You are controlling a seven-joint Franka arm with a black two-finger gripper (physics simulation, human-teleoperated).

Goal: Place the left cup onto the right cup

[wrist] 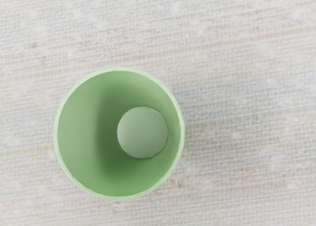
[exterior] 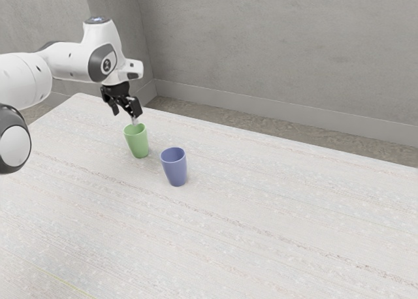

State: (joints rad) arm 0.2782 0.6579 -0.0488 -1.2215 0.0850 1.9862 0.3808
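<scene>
Green cup [exterior: 136, 141] sits under open fingers [exterior: 133, 119], blue cup [exterior: 174, 166] just beside.

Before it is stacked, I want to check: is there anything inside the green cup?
Nothing: the green cup is empty, and its round bottom is bare. The patch of table under it is covered by the cup.

Broad pale wooden table [exterior: 274, 247], whitewashed, fine grain in long streaks across the top (same woven-looking grain up close in the wrist view). Beyond its far edge, a strip of speckled grey-brown floor [exterior: 326, 138]. Bare grey concrete walls [exterior: 294, 44] behind, joined in a corner at far left, with a lighter baseboard [exterior: 281, 111] along the foot. Soft, even light, shadows faint.
</scene>
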